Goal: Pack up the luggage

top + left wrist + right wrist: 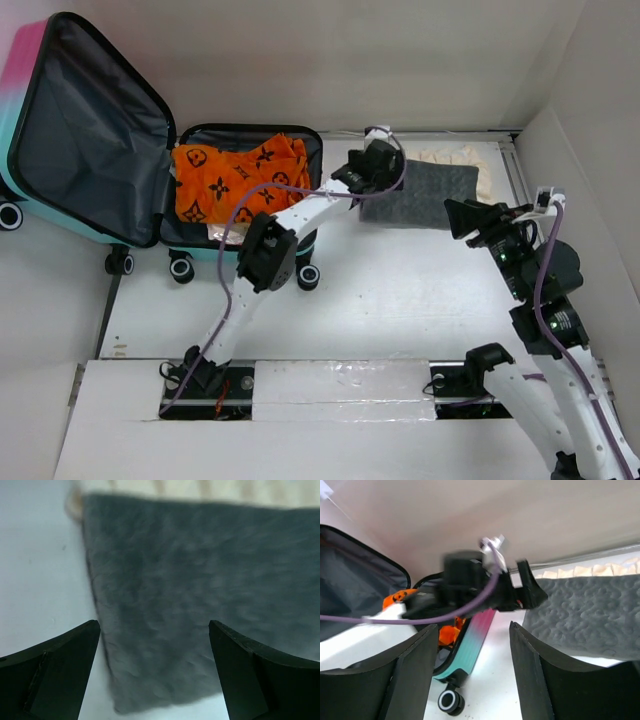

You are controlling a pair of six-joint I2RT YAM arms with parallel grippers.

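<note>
L jaws wide over grey cloth [200, 580], luggage [90, 120] unzipped

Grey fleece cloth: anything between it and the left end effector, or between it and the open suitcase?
Nothing visible. The left end effector hangs open over the grey fleece cloth; only bare table toward the open pink-teal hard-shell suitcase, orange patterned garment already inside.

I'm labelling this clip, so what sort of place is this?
Probably a robotics test cell: robot arms bolted to a white table, plain white walls boxing it in, an open suitcase staged.
</note>
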